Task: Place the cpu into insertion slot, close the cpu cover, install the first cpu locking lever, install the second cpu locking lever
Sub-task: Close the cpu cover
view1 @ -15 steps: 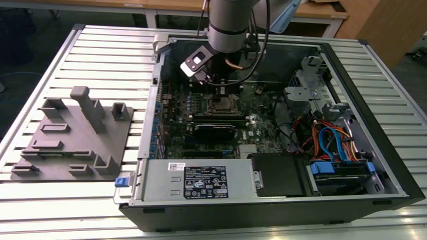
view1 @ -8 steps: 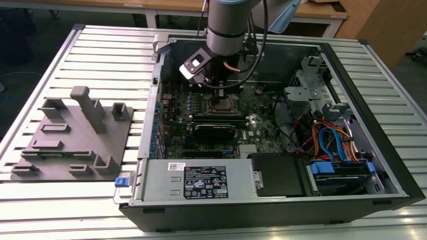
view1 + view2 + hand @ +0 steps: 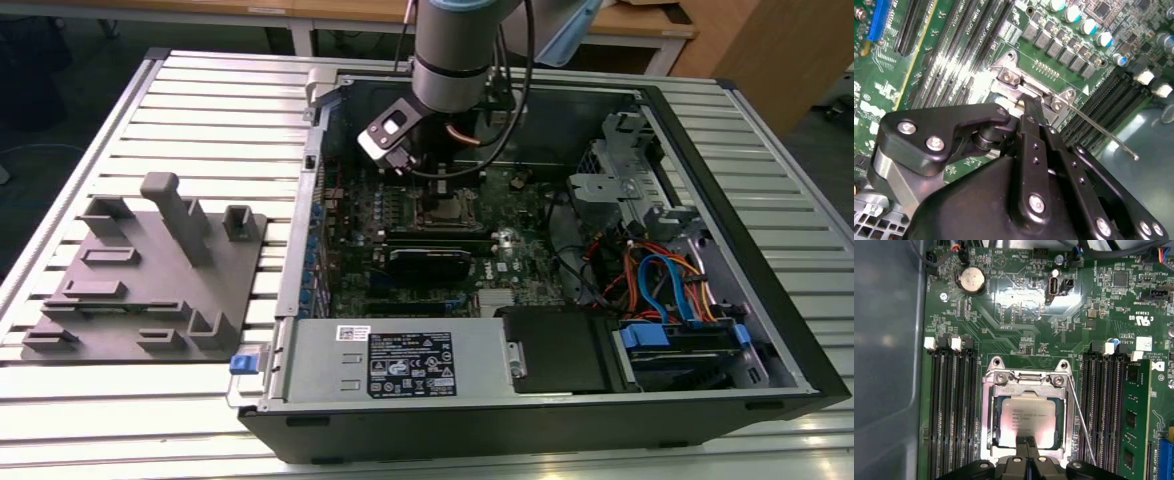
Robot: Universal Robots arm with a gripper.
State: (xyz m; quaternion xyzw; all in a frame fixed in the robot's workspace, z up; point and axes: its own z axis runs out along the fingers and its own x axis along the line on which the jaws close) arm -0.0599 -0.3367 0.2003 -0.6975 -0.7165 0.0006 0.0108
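One cpu (image 3: 1026,421) is seated flat, top upward, framed by one cpu cover (image 3: 988,419); the gripper (image 3: 1027,441) is closed at the cover's edge

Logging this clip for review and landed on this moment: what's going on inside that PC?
A Universal Robots arm reaches into the open computer case, its tool at the insertion slot. The cpu sits in the slot, and the cpu cover looks lowered around it. The tool's fingertips are together at one edge of the cover. A thin locking lever angles out beside the socket, apparently not latched.
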